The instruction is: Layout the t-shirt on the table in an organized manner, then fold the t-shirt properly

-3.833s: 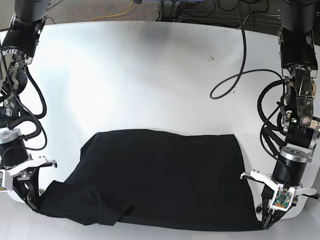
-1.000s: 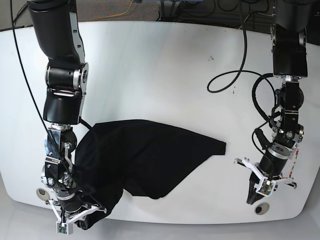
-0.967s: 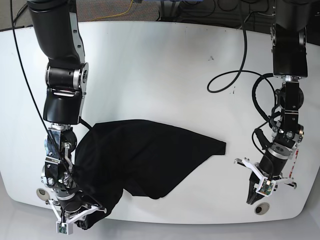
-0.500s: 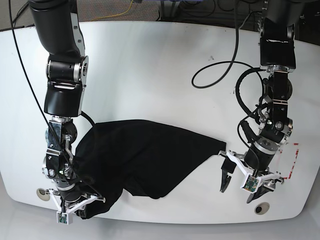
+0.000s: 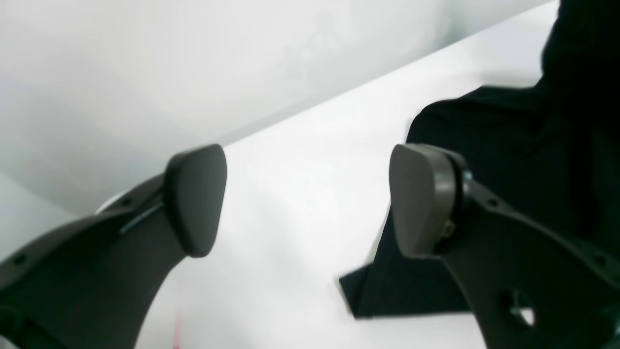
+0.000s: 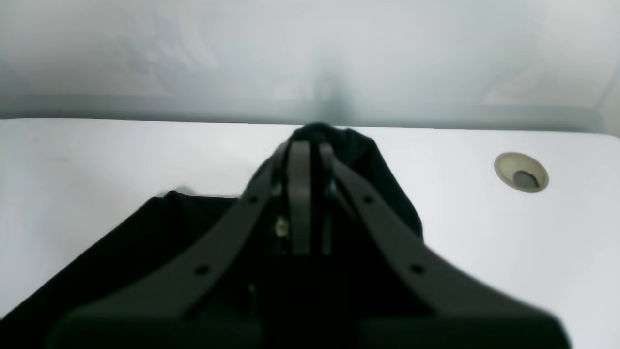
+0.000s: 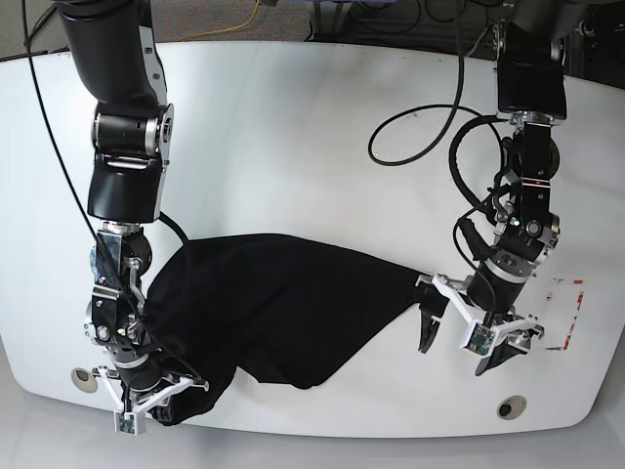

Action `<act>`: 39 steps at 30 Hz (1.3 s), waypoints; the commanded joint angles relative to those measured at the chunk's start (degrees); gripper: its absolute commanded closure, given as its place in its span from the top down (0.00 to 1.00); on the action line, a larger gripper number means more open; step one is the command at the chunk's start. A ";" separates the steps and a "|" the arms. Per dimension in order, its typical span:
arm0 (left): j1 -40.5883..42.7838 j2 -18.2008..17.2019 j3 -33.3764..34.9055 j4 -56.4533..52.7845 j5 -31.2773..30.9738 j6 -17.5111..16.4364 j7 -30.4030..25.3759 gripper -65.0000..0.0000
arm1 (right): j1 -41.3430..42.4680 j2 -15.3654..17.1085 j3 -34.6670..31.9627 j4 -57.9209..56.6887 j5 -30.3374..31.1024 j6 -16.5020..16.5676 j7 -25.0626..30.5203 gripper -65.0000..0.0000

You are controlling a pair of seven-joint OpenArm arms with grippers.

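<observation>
The laying-out step is in hand, not the fold. One white surface [image 7: 293, 127] carries the scene and serves as landmark; toward its near edge, left of centre, lies the single black t-shirt [image 7: 283, 303], bunched into an uneven wedge that tapers to a point toward the surface's right half, with one rumpled end gathered at the near-left corner. Two arms work over the surface. The right gripper [image 7: 146, 405], at the near-left corner, has its fingers pressed together and pinching a fold of the t-shirt, as the right wrist view confirms, where black cloth wraps the closed tips [image 6: 310, 145]. The left gripper [image 7: 474, 332], over the near-right part of the surface just beside the t-shirt's pointed end, has its fingers spread wide and holds nothing; in the left wrist view the two pads [image 5: 196, 198] stand well apart with bare surface between them and the dark cloth edge [image 5: 484, 194] beside the right-hand pad. The next move probably calls for the right gripper to open and let go of the cloth, while the left gripper stays open. Two round holes [image 7: 506, 406] sit near the near edge, one at each corner, and one small red outline mark [image 7: 566, 313] lies at the near-right.
</observation>
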 commanded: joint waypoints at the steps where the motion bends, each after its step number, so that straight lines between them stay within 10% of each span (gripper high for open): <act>1: -0.60 -0.20 -0.22 2.00 -0.40 0.25 -1.35 0.74 | 4.89 0.21 0.08 -1.68 0.55 0.24 1.91 0.00; 9: 1.42 -0.20 -0.31 3.76 -0.40 0.25 -1.35 0.74 | 11.93 0.12 -0.71 -13.20 0.46 0.24 5.78 0.09; 19: 2.92 -0.46 -0.40 4.99 -0.31 0.25 -1.35 0.74 | 19.66 1.70 -9.85 -26.56 0.55 -0.29 11.84 0.98; 30: 3.62 -0.46 -3.39 6.04 -0.31 0.25 -1.35 0.74 | 3.49 7.86 -6.95 2.36 0.99 -0.29 -1.52 1.00; 39: 3.80 -0.28 -7.70 5.95 -0.31 0.43 -1.08 0.74 | -16.47 5.57 6.06 25.22 1.07 2.44 -7.41 1.00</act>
